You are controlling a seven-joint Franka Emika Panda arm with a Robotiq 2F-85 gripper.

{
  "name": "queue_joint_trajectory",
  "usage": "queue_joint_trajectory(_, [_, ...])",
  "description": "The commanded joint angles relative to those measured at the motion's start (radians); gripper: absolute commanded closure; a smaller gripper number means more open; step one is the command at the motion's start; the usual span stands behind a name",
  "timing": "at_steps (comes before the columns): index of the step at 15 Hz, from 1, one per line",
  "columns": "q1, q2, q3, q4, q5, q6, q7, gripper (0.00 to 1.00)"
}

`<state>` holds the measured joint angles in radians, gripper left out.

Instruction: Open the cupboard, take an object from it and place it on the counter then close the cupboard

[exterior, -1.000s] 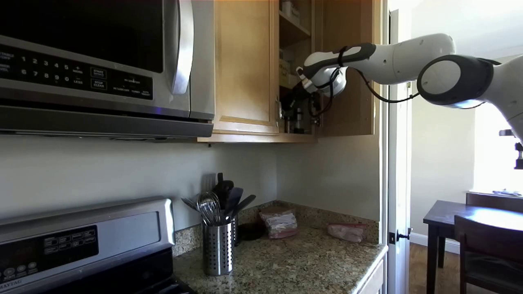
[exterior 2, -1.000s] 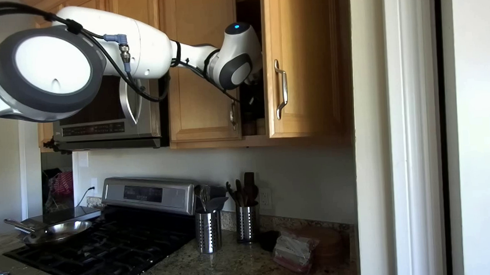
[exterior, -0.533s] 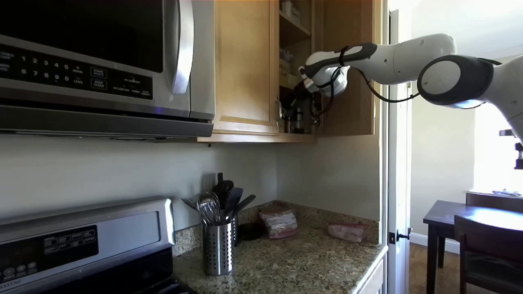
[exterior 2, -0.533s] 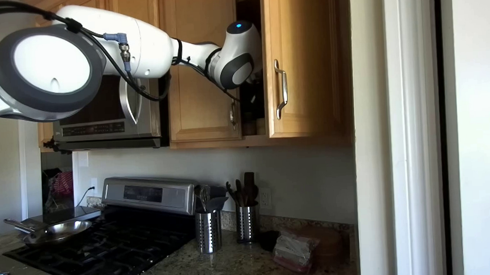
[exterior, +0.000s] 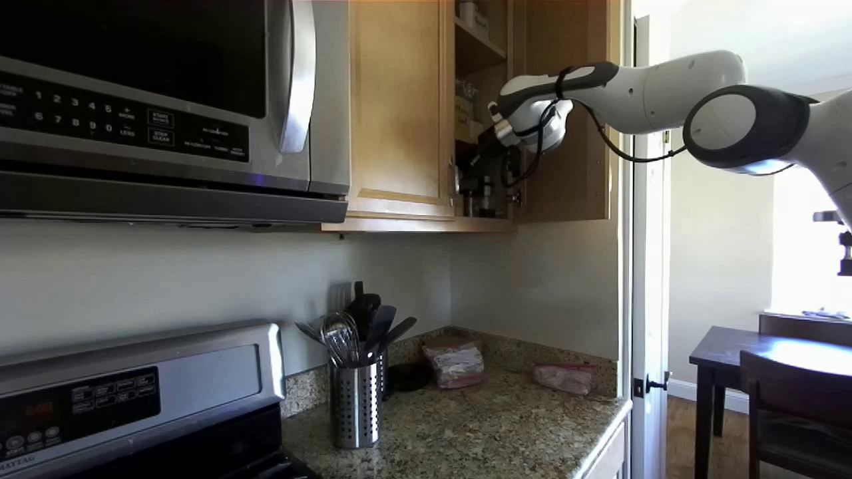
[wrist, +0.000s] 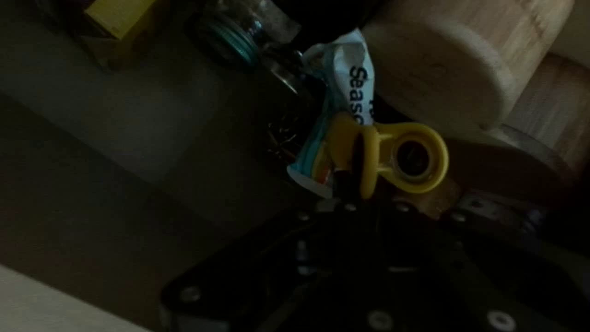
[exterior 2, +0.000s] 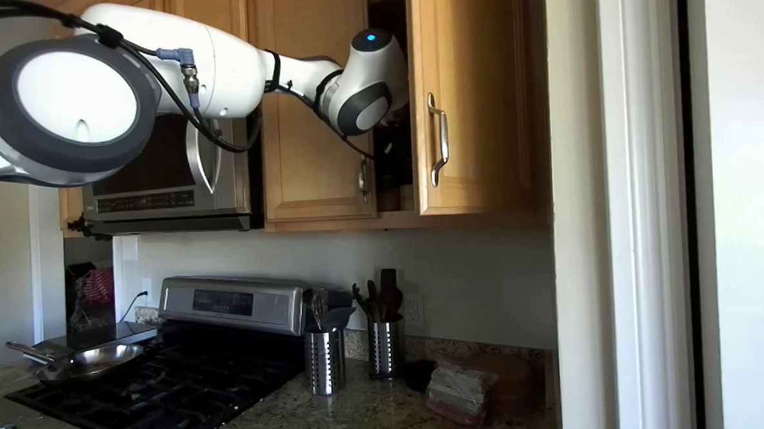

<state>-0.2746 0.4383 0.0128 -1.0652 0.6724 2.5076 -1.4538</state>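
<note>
The cupboard (exterior: 399, 106) has one door shut and its other door (exterior: 566, 196) wide open. The open door's outer face and silver handle show in an exterior view (exterior 2: 474, 120). My gripper (exterior: 474, 171) reaches into the cupboard's lower shelf. In the dark wrist view my fingertips (wrist: 366, 200) are close together on the lower edge of the small yellow object (wrist: 370, 157), which has round ring-like parts. The object is hidden in both exterior views. The brown speckled counter (exterior: 479, 432) is below, and it also shows in an exterior view (exterior 2: 365, 415).
Beside the object are a seasoning packet (wrist: 355, 74), a glass jar (wrist: 239, 41), wooden round pieces (wrist: 438, 69) and a yellow box (wrist: 120, 18). The counter holds metal utensil holders (exterior: 356, 406) and plastic packets (exterior: 456, 362) (exterior: 564, 378). The microwave (exterior: 329, 100) is beside the cupboard.
The arm has drawn back and up slightly, with the wrist a little farther out of the cupboard. The cupboard doors and the things on the counter have not moved.
</note>
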Motion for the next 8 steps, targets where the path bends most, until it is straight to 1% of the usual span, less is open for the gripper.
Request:
queue_joint_trajectory(1, [-0.017, -0.04, 0.002, -0.037, 0.043, 0.045, 0.011, 0.93])
queue_joint_trajectory(8, [-0.051, -0.066, 0.0, -0.05, 0.094, 0.095, 0.064, 0.92])
